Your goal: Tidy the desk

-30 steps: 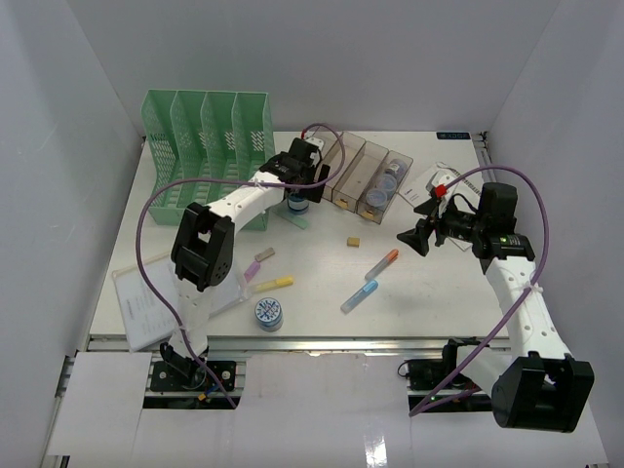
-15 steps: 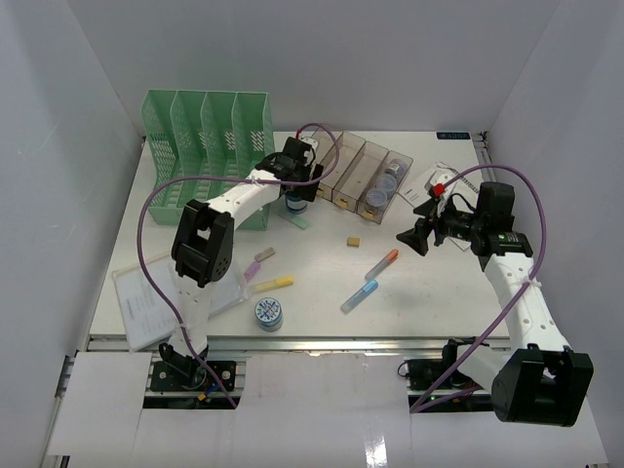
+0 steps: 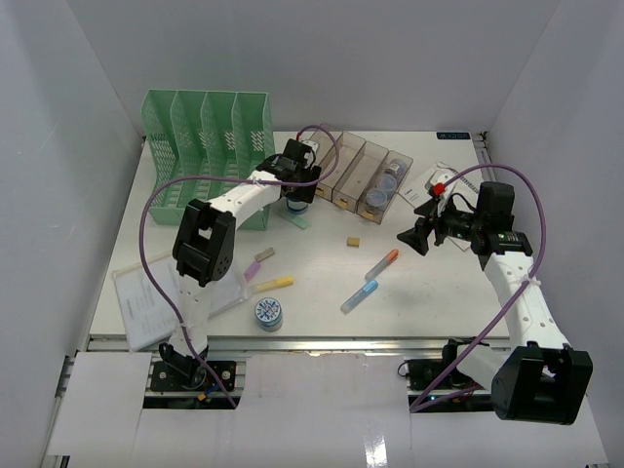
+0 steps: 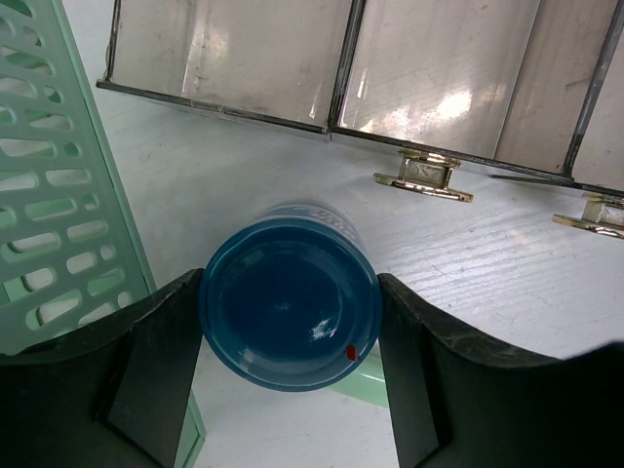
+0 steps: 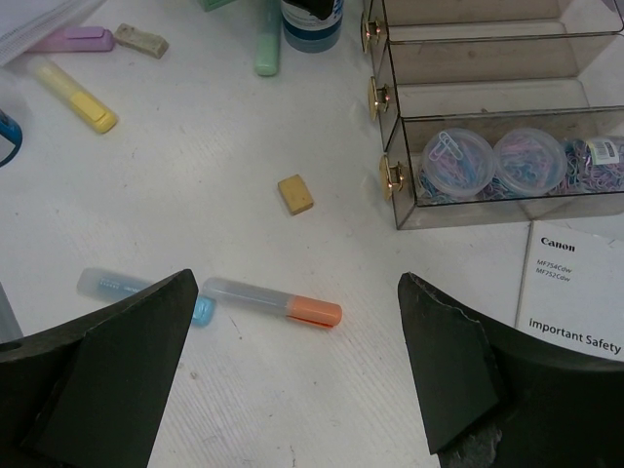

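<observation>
The surface [image 3: 312,253] is the white top that fills the work area, with its metal rail along the near edge.

- **Left hand** [image 4: 289,288]: at the far edge of the surface, left of centre. It is lowered over an upright blue jar [image 4: 290,307]. One finger stands at each side of the jar, and their inner edges meet its wall. They are gripping it.
- **Blue jar:** it stands between the green file rack [image 3: 207,136] and the clear tray [image 3: 356,166].
- **Right hand** [image 3: 413,237]: held above the right half of the surface with its fingers spread wide and nothing between them.
- **Loose items:** below the right hand lie a tan eraser [image 5: 294,193], an orange-capped marker [image 5: 273,300] and a blue-capped marker [image 5: 146,292].
</observation>
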Robot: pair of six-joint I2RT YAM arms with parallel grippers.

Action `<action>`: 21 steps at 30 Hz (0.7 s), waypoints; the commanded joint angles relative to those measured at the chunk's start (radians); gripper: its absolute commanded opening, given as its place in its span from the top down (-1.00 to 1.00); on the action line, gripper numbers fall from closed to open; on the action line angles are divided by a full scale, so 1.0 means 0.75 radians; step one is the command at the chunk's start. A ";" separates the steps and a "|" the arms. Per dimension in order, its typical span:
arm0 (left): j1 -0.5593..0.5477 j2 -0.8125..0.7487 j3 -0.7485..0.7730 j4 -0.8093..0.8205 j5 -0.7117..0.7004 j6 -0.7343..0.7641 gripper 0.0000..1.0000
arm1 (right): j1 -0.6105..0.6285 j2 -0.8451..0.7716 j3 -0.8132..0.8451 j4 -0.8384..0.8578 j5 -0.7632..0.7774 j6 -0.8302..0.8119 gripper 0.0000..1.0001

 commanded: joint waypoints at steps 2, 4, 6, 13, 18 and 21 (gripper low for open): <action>0.004 -0.122 -0.021 -0.005 0.091 -0.042 0.43 | -0.012 -0.003 -0.005 0.024 -0.007 -0.019 -0.80; 0.001 -0.169 -0.026 -0.003 0.131 -0.059 0.63 | -0.014 -0.003 -0.004 0.022 -0.007 -0.019 -0.80; -0.004 -0.225 -0.033 -0.003 0.178 -0.074 0.77 | -0.014 -0.003 -0.005 0.024 -0.009 -0.019 -0.80; -0.033 -0.349 -0.024 0.029 0.399 -0.142 0.89 | -0.016 -0.002 -0.003 0.022 -0.001 -0.016 -0.80; -0.044 -0.285 0.138 0.052 0.506 -0.205 0.91 | -0.023 0.001 -0.004 0.022 -0.003 -0.016 -0.80; -0.047 -0.205 0.253 0.060 0.548 -0.239 0.93 | -0.030 -0.003 -0.002 0.022 -0.007 -0.014 -0.80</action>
